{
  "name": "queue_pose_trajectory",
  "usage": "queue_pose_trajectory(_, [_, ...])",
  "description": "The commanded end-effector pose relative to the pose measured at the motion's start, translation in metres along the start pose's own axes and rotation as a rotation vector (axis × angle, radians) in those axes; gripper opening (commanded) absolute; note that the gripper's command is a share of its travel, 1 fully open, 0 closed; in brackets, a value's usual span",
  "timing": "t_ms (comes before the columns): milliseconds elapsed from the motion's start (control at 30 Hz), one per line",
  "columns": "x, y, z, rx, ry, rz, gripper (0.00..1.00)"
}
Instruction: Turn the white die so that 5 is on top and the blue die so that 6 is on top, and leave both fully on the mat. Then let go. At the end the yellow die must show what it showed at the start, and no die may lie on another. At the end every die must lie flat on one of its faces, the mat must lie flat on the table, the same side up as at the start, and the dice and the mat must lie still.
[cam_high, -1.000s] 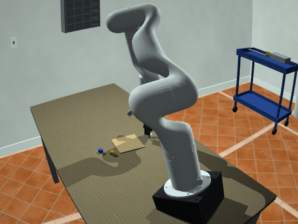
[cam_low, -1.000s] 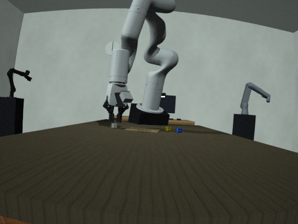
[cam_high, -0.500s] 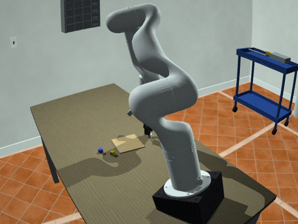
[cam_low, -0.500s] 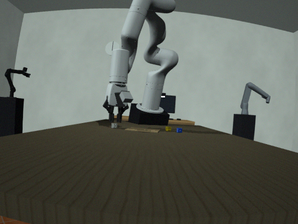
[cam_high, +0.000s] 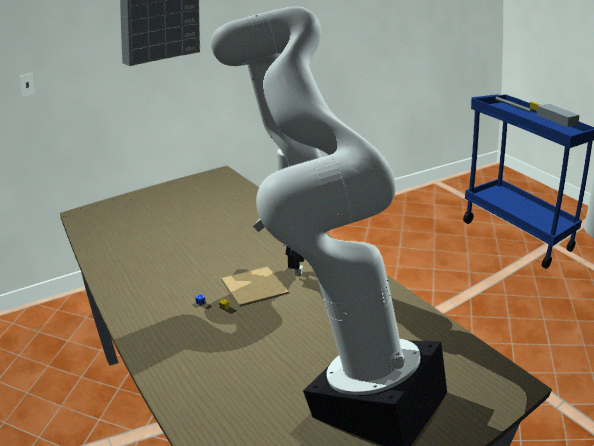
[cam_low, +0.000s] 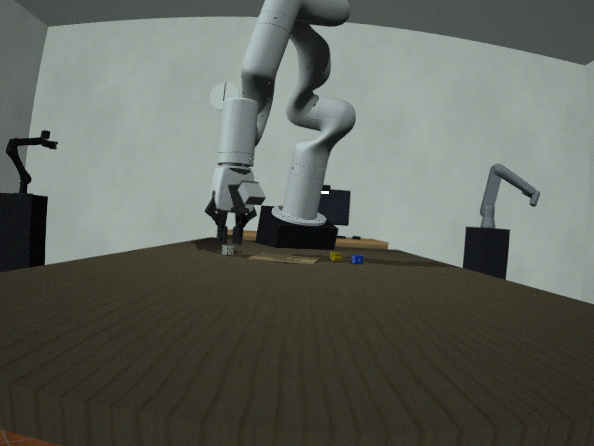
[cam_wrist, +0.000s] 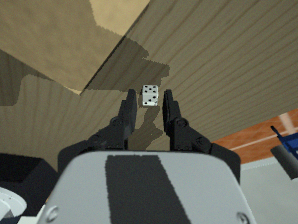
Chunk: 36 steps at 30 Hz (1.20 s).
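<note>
Top view: the mat (cam_high: 262, 290) lies inward from the table's (cam_high: 165, 240) (cam_low: 300, 350) right edge; the blue die (cam_high: 200, 300) (cam_low: 357, 259) and yellow die (cam_high: 224, 304) (cam_low: 335, 256) sit nearer its left edge.

Exterior: the gripper (cam_high: 295, 259) (cam_low: 230, 236) (cam_wrist: 149, 99) points down above the white die (cam_high: 299, 270) (cam_low: 227, 250) (cam_wrist: 150, 95).

Wrist: its fingers stand partly open, gripping nothing.
</note>
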<state>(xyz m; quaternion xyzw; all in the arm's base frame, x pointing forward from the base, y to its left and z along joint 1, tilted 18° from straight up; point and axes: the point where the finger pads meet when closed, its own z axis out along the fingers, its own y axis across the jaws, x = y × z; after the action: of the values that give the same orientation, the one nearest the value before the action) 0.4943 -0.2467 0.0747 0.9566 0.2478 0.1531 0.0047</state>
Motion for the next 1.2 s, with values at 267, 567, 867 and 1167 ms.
queue_pose_trajectory(267, [0.000,0.001,0.012,-0.001,0.001,0.000,0.36])
queue_pose_trajectory(567, [0.000,0.001,0.020,-0.001,0.001,0.000,0.36])
queue_pose_trajectory(867, [0.000,0.001,0.022,-0.001,0.001,0.000,0.36])
queue_pose_trajectory(1167, [0.000,0.001,0.022,-0.001,0.001,0.000,0.36])
